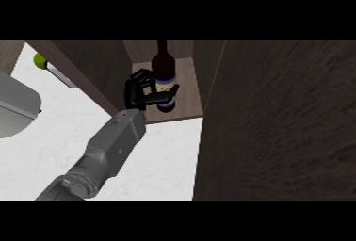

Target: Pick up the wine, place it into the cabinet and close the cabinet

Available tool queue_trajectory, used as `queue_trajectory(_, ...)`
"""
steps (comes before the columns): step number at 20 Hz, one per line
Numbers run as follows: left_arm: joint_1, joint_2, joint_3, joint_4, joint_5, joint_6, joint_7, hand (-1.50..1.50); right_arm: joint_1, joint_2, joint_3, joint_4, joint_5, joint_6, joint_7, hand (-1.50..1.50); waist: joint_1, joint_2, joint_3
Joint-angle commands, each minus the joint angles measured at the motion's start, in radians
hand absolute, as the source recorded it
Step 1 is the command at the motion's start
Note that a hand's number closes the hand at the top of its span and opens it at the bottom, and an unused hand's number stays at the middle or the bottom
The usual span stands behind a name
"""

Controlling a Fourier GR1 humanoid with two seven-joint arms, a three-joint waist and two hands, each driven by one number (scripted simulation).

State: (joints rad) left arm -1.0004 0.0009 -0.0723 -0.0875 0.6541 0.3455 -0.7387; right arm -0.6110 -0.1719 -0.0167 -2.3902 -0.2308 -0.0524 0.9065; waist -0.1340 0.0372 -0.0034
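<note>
- Your robot's black left hand point(141, 93), at the end of its grey forearm point(111, 143), reaches into the open dark-brown wooden cabinet point(186, 111). It meets the dark glass wine bottle with the pale, blue-banded label point(165, 70).
- The bottle is held upright over the cabinet's lighter wooden floor, near its front edge, so the placing is not yet done.
- The hand grasps the bottle: the thumb lies across the label's front and the fingers curl at its left side. The letting-go is not yet made.
- What is left for you, by this view: finish placing the bottle, free the hand, draw the arm out over the white counter point(167, 160), and swing shut the tall dark wood door point(278, 122), which hangs wide open at the right.
- The bottle shows a slim neck over a rounded shoulder. The glass is near black, and the label wraps the lower body.
- The right hand does not show.
</note>
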Motion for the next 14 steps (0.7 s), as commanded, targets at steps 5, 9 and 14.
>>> queue_trajectory(5,0.089,-0.001,-0.017,-0.005,0.037,-0.079,-0.015,1.50,0.012,0.017,0.012,-0.046,-0.015,-0.011,0.003,-1.50,-0.021,-0.006,-0.001)
queue_trajectory(9,0.131,-0.001,-0.041,-0.001,0.043,-0.065,-0.032,1.50,-0.021,0.011,-0.017,-0.007,-0.069,0.002,0.008,-1.50,-0.050,0.000,-0.001)
queue_trajectory(14,0.127,-0.001,-0.055,-0.004,0.061,-0.038,-0.031,1.50,-0.027,0.017,-0.005,0.012,-0.035,-0.001,-0.007,-1.50,-0.033,0.001,-0.001)
